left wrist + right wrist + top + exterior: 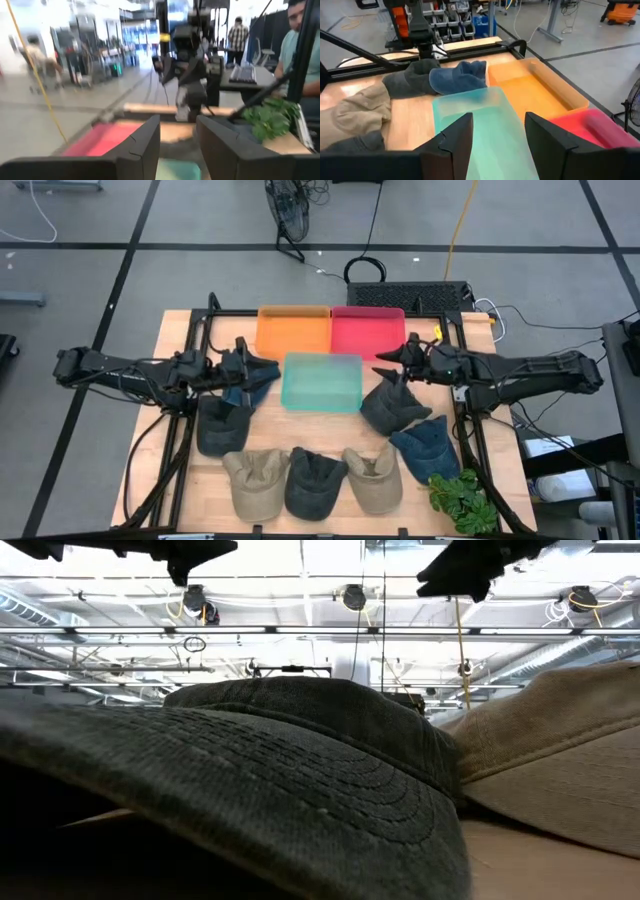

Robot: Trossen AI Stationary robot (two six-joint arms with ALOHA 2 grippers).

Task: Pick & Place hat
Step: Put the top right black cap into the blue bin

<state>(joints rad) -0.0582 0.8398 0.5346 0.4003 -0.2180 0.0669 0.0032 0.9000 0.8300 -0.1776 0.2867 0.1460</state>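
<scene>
Here, the left gripper [262, 366] hangs in the middle left of the high view, at the left edge of the teal bin [322, 381], with a blue hat [250, 385] bunched at its tip; whether its part-open fingers pinch the cloth I cannot tell. The right gripper [390, 358], fingers apart and empty, waits at the bin's right edge. 3 hats [315, 475] lie along the lower frame. The orange bin [293, 330] and pink bin [367, 332] close off the bin's upper side.
</scene>
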